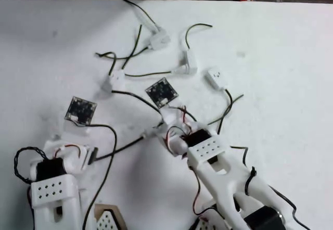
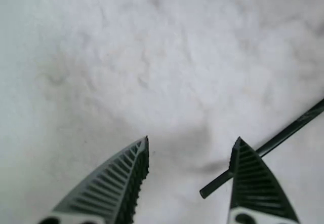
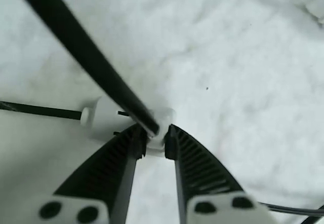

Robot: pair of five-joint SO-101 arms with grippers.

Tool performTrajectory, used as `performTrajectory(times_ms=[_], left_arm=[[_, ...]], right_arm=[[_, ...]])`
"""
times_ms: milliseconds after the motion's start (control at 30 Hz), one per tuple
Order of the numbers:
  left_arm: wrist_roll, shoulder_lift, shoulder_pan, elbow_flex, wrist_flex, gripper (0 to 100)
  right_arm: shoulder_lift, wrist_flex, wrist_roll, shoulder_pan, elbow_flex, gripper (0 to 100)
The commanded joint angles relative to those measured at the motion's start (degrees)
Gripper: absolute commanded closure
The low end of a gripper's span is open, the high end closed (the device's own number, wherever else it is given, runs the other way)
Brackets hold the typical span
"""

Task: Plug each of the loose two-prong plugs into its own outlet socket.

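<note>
White plug (image 3: 104,116) flat, cord (image 3: 40,111) twd left

White arms (image 1: 223,175) — black fingers (image 2: 116,188) (ribbed).

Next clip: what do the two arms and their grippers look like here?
Both arms are white plastic: the left arm and right arm have housings dotted with small holes, black motor blocks, and thin red and black wires looping along them. The left gripper and right gripper have black, ribbed fingers tapering to points.

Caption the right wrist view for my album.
Jaws pinching a small white plug on a white table, a black cord crossing in front.
</note>
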Motion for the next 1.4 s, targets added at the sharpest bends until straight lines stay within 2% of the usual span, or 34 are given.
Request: performTrajectory(times_ms=[0, 467, 567, 633, 767, 967, 1100, 1233, 1367], left_arm=[[-0.62, -0.92, -0.57, -0.18, -1.41, 74], [-0.62, -0.92, -0.57, -0.18, -1.41, 74], [-0.62, -0.92, -0.57, -0.18, -1.41, 74], [-0.62, -0.92, -0.57, -0.18, -1.41, 74], [-0.62, -0.92, -0.57, -0.18, -1.41, 74], [-0.62, -0.92, -0.57, -0.09, -1.41, 74], [-0.62, -0.92, -0.57, -0.09, -1.41, 74], [-0.62, -0.92, -0.57, -0.09, -1.41, 74], [-0.62, -0.92, -0.57, -0.09, -1.41, 74]], right_arm=[[1.36, -1.10, 0.88, -0.22, -0.26, 98.1], [2.51, -1.10, 0.70, -1.45, -22.24, 98.1], [6.20, -1.10, 0.62, -1.36, -26.11, 97.5], [10.07, -0.84, 0.62, -1.01, -28.13, 93.7], [13.76, -0.48, 0.62, 2.15, -29.71, 82.5], [9.45, 9.27, 0.79, 7.78, -33.41, 82.2], [5.23, 14.81, 2.37, 14.11, -35.78, 82.2], [6.81, 15.69, 8.26, 21.32, -36.22, 82.2], [12.35, 14.46, 8.97, 25.10, -37.80, 82.0]])
